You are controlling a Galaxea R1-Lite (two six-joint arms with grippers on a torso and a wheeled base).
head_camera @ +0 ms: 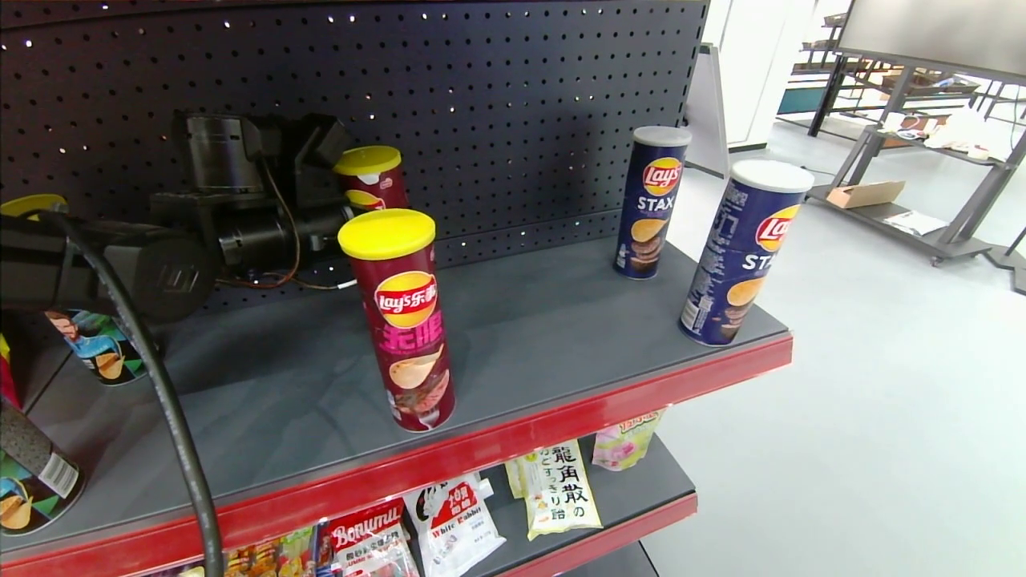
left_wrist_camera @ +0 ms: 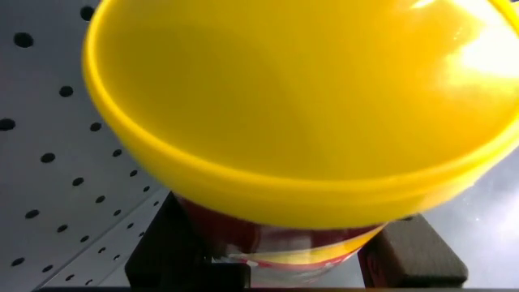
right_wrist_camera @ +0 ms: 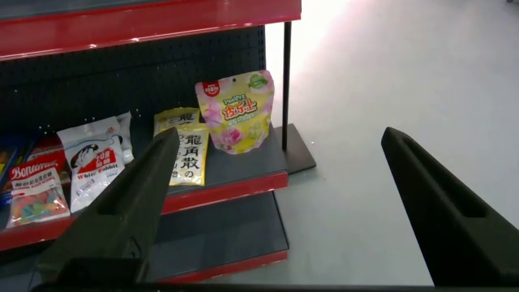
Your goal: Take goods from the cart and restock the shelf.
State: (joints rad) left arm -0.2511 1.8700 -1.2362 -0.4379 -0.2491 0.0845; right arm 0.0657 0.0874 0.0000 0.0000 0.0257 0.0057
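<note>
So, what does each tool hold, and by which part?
The left tool grips the rear red can by its body, below the yellow lid; right tool holds nothing.

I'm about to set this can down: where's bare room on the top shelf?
Widest bare patch of shelf: between the front red can and the blue cans. Another lies left of it, up to the left-edge cans. Crowded at back-left around the held can.
</note>
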